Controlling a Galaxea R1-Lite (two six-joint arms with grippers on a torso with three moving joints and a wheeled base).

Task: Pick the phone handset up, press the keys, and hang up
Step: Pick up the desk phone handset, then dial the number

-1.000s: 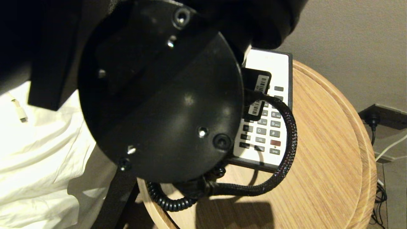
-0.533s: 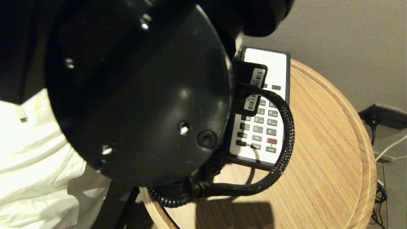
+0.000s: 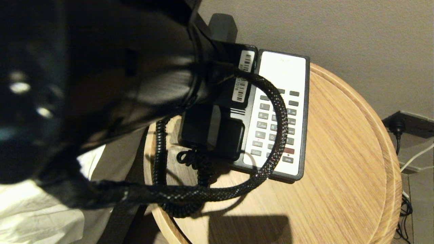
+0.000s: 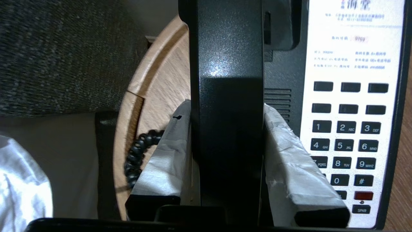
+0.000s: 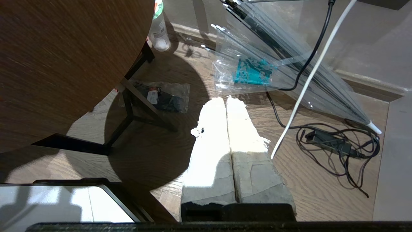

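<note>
left tool around half-hidden phone handset

White digits 1 to 9, 0 and # show on the keys — letters like ABC, DEF beside them — and "SPKR" on the lowest key.

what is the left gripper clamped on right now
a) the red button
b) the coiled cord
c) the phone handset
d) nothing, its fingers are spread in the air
c: in the left wrist view the two taped fingers of the left gripper press on either side of the black phone handset.
</note>
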